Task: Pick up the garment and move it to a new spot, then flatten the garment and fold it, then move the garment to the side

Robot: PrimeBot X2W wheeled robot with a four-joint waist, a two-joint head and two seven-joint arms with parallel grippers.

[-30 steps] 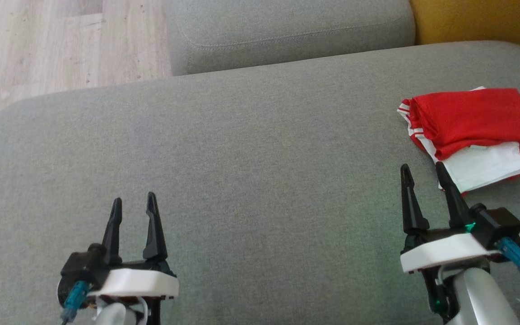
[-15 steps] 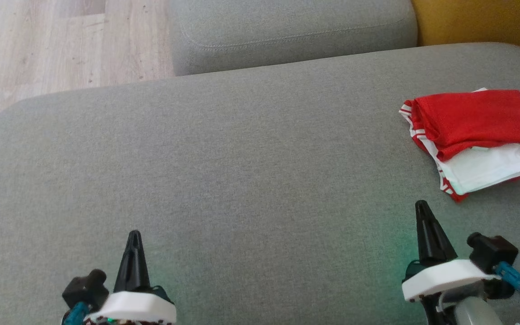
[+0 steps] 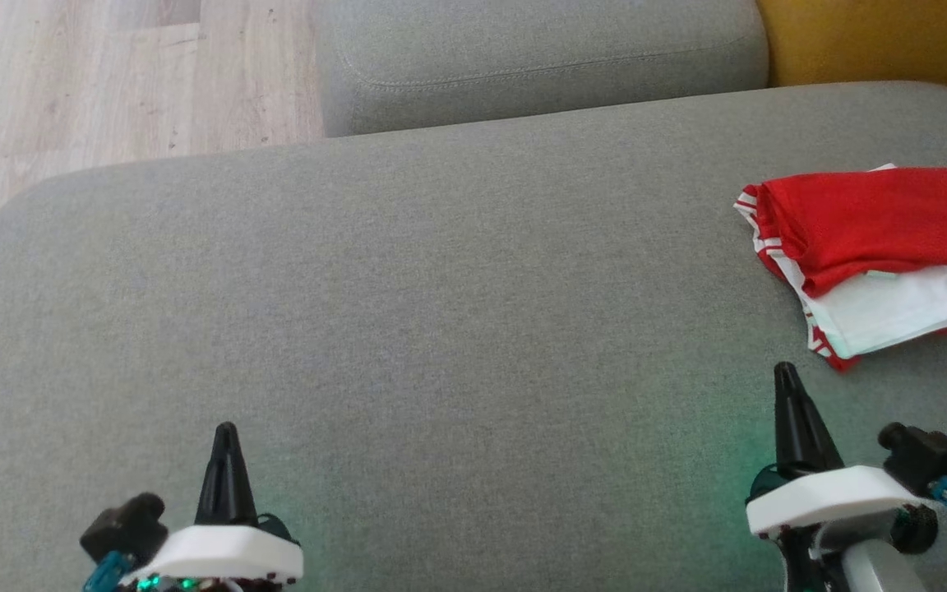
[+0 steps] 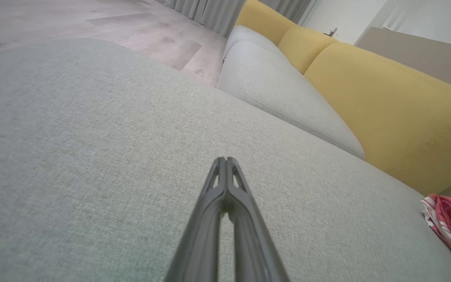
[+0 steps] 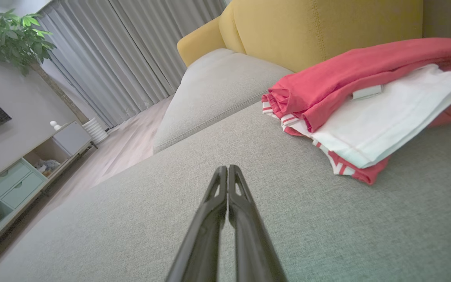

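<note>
Garment [image 3: 868,238], head view: folded red cloth over a white panel, striped trim, flat oblong at far right of grey woven cushion [image 3: 441,288]; long axis crosswise, striped end facing left. Left gripper [image 3: 225,432], right gripper [image 3: 784,370]: fingers pressed together, empty; both spread a second ago. Left wrist view: garment at lower right edge. Right wrist view: garment ahead and right, apart from the tips

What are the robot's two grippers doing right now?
Left gripper: closed, holding nothing.
Right gripper: closed, holding nothing, apart from the garment.
</note>
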